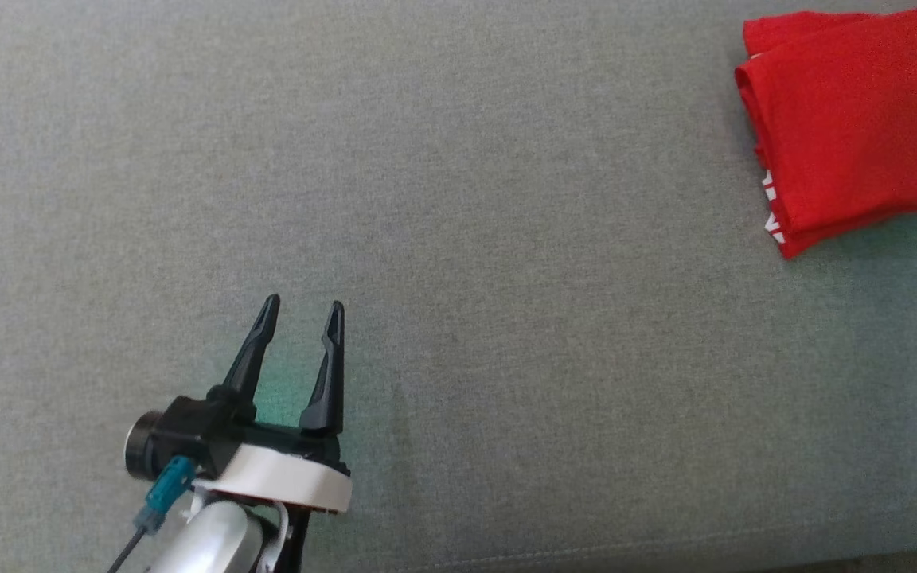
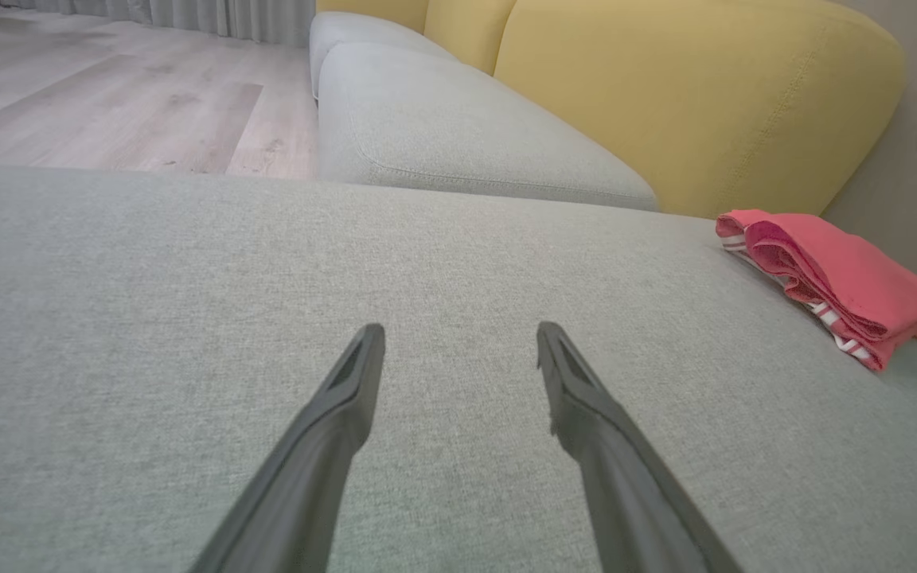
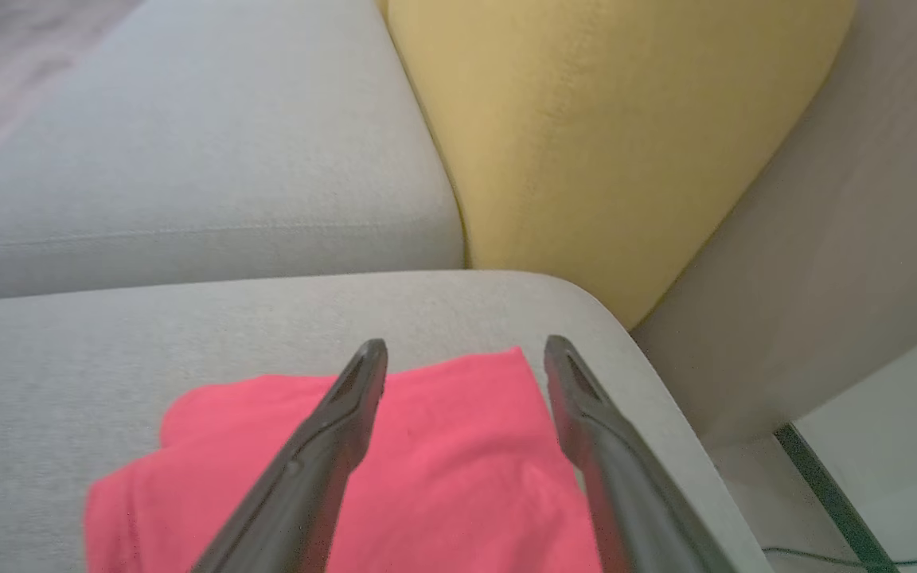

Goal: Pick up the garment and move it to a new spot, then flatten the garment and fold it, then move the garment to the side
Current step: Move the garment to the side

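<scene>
Garment (image 1: pixel 856 119) lies folded far right on the cushion (image 1: pixel 458 239), left gripper (image 1: pixel 303 306) and right gripper (image 3: pixel 466 344) both spread wide, empty.

**Garment at far right**

The garment (image 1: pixel 856 127) lies on the seat cushion (image 1: pixel 506 239) at its far right corner, the back cushion (image 2: pixel 697 103) beyond it. The left gripper (image 1: pixel 303 304) is over the near left, well apart; the right gripper (image 3: pixel 466 344) is above the garment.
</scene>
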Robot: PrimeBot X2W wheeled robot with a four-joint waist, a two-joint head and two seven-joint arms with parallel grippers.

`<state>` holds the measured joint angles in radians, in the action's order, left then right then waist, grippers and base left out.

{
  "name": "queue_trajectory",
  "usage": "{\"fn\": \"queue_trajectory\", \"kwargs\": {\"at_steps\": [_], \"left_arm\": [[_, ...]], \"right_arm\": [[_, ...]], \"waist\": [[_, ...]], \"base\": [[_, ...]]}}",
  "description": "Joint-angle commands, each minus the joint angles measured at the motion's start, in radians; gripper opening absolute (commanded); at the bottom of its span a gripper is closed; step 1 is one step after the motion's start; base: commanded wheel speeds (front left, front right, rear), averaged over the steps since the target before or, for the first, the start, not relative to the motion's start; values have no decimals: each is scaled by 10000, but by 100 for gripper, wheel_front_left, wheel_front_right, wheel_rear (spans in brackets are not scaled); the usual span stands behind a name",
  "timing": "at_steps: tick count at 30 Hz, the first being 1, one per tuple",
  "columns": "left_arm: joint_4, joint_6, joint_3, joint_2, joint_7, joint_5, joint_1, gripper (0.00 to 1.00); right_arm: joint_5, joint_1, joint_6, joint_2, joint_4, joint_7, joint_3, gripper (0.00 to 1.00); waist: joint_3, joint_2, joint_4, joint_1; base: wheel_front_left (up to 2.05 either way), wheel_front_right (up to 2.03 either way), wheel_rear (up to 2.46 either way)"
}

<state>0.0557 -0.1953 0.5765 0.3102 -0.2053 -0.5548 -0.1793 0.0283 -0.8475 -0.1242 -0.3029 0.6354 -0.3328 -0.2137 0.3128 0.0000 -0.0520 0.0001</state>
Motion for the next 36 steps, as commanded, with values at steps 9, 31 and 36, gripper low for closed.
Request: {"fn": "queue_trajectory", "kwargs": {"at_steps": [9, 31, 36], "left_arm": [[-151, -223, -746, 130, -254, -271, -109, 100], [376, -641, -1501, 450, -431, -998, 2045, 100], [529, -585, -1360, 345, -433, -1002, 2078, 100]], "right_arm": [[-475, 288, -65, 578, -1204, 973, 1296, 100], [-1630, 7966, -65, 2521, -4935, 3889, 2048, 100], [-2074, 9161, -65, 2524, -5494, 4261, 2406, 100]], "waist": [[-1135, 0, 100, -1], [-3587, 0, 1497, -1], [-3675, 0, 1590, -1]], "base": [[0, 0, 0], [0, 0, 0], [0, 0, 0]]}}
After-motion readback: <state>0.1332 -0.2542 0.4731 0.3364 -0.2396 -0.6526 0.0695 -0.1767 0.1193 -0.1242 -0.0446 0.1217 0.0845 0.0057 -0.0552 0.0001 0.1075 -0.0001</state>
